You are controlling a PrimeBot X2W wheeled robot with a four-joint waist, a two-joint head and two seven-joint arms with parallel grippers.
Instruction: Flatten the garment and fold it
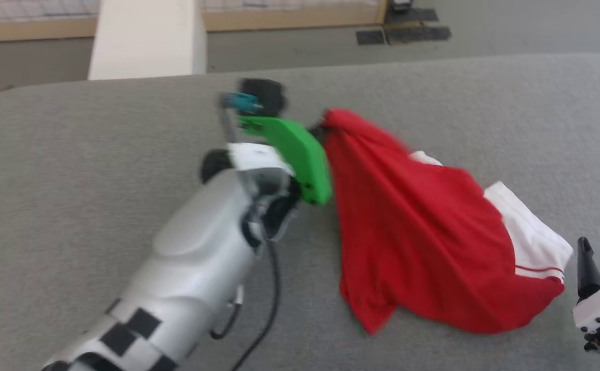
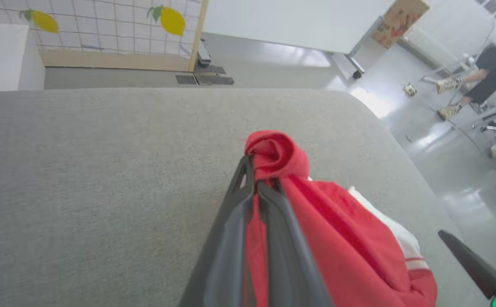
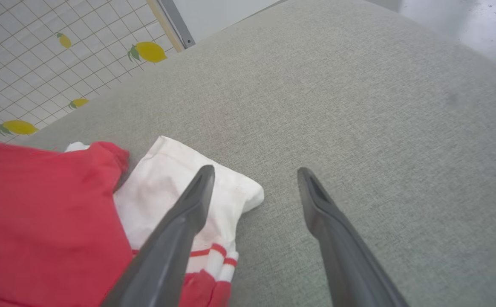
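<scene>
Your left pincer (image 2: 258, 179) is clamped shut on a bunched red edge of the garment (image 1: 418, 232), and a knot of cloth bulges past its fingertips. The grip sits at the far side of the heap, so the red body rises to a peak there and drapes down toward you instead of lying flat. I judge you hold it there to pull the cloth open.

The rest of the garment lies crumpled on the grey counter (image 1: 73, 180), right of centre. One white sleeve (image 3: 162, 179) with red stripes pokes out at the near right.

Your right pincer (image 3: 254, 175) is empty, its jaws wide apart, with both fingers just right of that sleeve. It looks well placed to take the opposite side so the two can stretch the shirt flat. Folding has not begun.
</scene>
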